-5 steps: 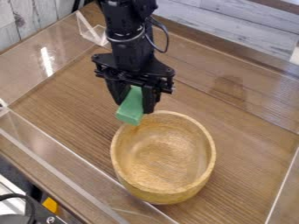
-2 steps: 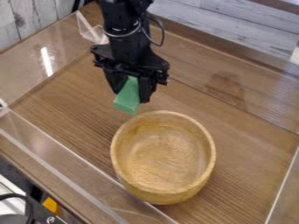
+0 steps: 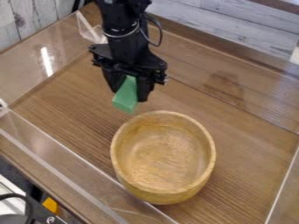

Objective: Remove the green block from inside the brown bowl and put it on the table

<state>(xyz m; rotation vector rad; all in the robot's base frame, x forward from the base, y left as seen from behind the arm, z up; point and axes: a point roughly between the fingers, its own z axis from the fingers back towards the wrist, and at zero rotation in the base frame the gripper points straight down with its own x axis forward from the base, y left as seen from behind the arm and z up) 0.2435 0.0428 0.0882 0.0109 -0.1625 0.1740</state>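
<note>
Since a second ago, I'm carrying the green block (image 3: 125,96) clear of the brown bowl (image 3: 163,155) — pincer (image 3: 128,88) clamping its upper end, block hanging above the bench (image 3: 65,105). It's looking light, stiff, smooth-sided.

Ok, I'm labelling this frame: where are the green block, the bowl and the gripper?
green block (image 3: 125,98), camera view, its lower face.
bowl (image 3: 131,132), camera view, near-left rim.
gripper (image 3: 128,85), camera view, between the fingertips, shut on the block.
</note>
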